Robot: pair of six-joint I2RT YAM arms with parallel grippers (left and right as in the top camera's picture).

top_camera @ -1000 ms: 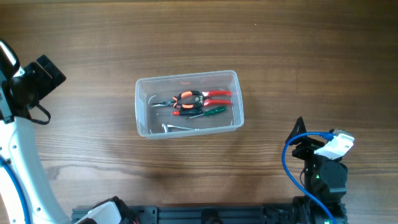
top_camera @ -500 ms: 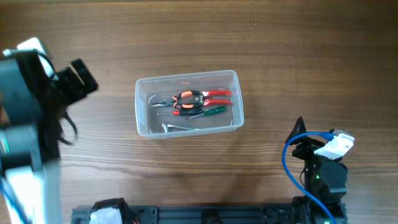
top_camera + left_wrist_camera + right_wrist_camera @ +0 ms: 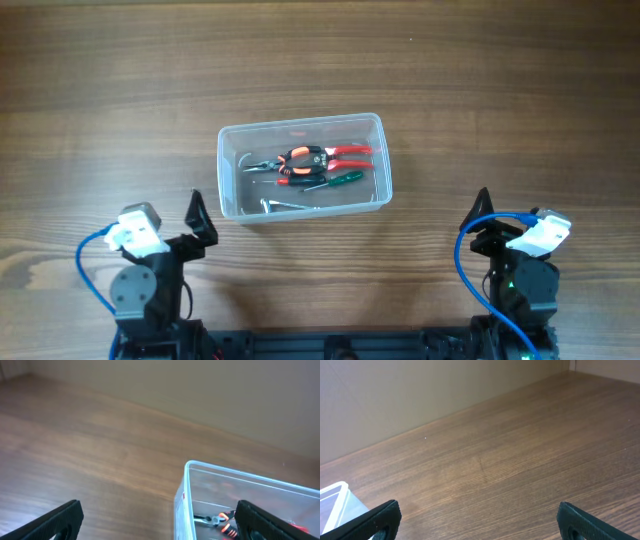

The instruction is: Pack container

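The clear plastic container (image 3: 227, 170) stands at the table's middle. Inside lie orange-handled pliers (image 3: 300, 157), red-handled pliers (image 3: 350, 152), a green-handled screwdriver (image 3: 342, 179) and a metal hex key (image 3: 285, 204). My left gripper (image 3: 197, 220) is open and empty at the front left, just below the container's left corner. The container's corner (image 3: 187, 495) and the pliers tip (image 3: 220, 520) show between its fingers (image 3: 157, 522) in the left wrist view. My right gripper (image 3: 482, 212) is open and empty at the front right, over bare wood (image 3: 477, 522).
A beige wall (image 3: 395, 395) runs along the table's far edge in both wrist views. A corner of the container (image 3: 332, 505) shows at the lower left of the right wrist view. Blue cables (image 3: 462, 262) loop beside each arm.
My left arm has swung from the left side of the table down to the front left, settling just below the container. The right arm and the container have not moved.
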